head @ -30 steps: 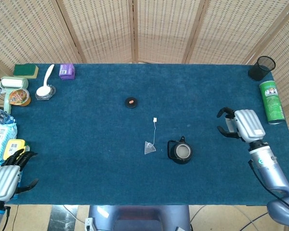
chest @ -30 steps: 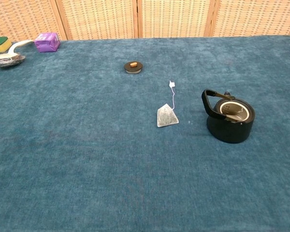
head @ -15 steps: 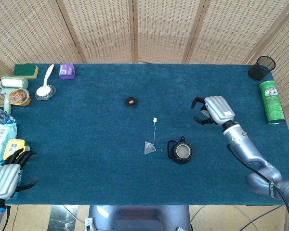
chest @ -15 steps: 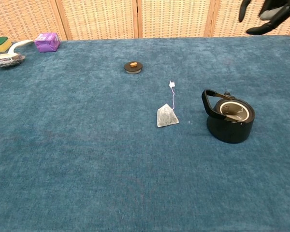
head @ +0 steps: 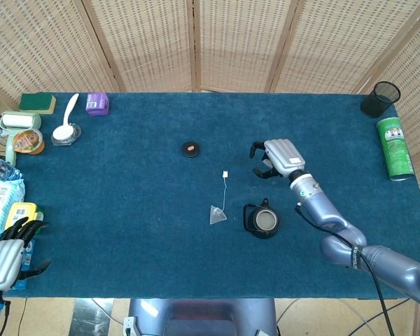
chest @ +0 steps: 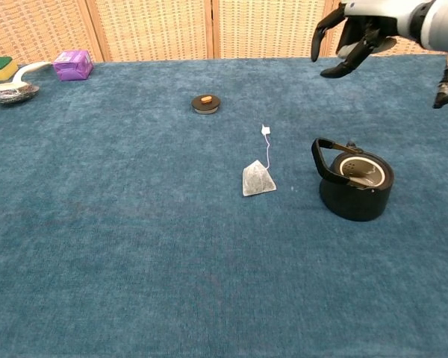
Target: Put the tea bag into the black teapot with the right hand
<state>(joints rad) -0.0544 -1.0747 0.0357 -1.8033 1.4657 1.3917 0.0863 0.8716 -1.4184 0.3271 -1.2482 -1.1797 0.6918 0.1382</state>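
A: Where do we stand on the task?

B: We judge we are in the approach. Our right hand [head: 275, 157] hangs above the cloth, beyond the black teapot [head: 262, 220] and apart from it, fingers curled downward but spread, holding nothing.

A: And the tea bag?

B: The tea bag [head: 218, 214] lies flat on the cloth just left of the black teapot, its string running away from us to a small white tag [head: 225, 173]. Nothing touches it.

A: So what does the next move call for?

B: We think the hand must cross left past the teapot and come down for a fine pinch on the bag or its string. The teapot's mouth is uncovered, and its lid [head: 190, 148] sits well beyond and left of it.

A: Our left hand?

B: Our left hand [head: 5, 257] waits far left of the teapot at the table's near edge, fingers apart, empty.

A: The surface and room?

B: A blue cloth-covered table [head: 126, 210], with woven screens [head: 231, 42] standing behind it.
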